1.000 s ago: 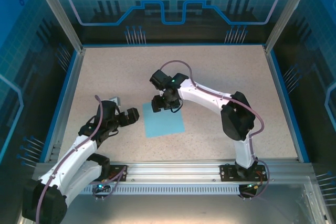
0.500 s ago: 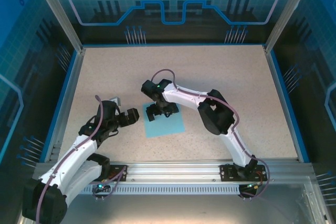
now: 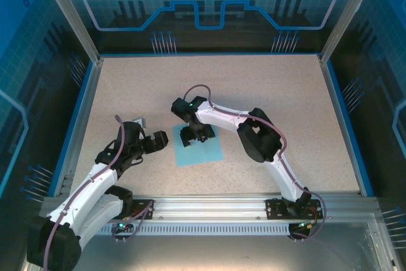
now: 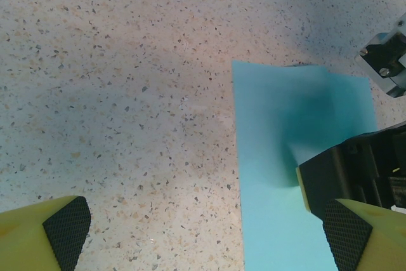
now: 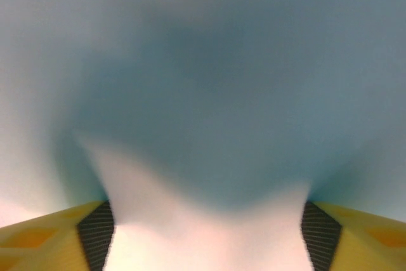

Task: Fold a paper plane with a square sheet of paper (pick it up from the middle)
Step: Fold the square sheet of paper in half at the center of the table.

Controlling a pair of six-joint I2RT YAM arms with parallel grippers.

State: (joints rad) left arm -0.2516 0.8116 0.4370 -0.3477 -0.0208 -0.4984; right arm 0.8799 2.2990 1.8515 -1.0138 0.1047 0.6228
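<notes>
The light-blue square sheet of paper point(image 3: 204, 150) lies flat on the speckled table, unfolded. My right gripper point(image 3: 193, 135) points down onto the sheet's far-left part, its fingertips pressed on the paper. In the right wrist view the jaws of that gripper point(image 5: 208, 236) stand wide apart and the paper point(image 5: 209, 61) humps up between the pads. My left gripper point(image 3: 157, 141) hovers open just left of the sheet. In the left wrist view this left gripper point(image 4: 206, 242) straddles the sheet's point(image 4: 273, 150) left edge, with the right gripper's dark body point(image 4: 342, 179) on the paper.
The speckled table point(image 3: 266, 87) is ringed by a blue rim point(image 3: 79, 125) and metal corner posts. A small grey-white piece point(image 3: 137, 120) sits on the left arm's wrist. The aluminium base rail point(image 3: 209, 206) runs along the near edge.
The right arm has dropped straight down onto the sheet, its elbow folding in. Its jaws opened wide, then drew in a little. The left arm has not moved.
</notes>
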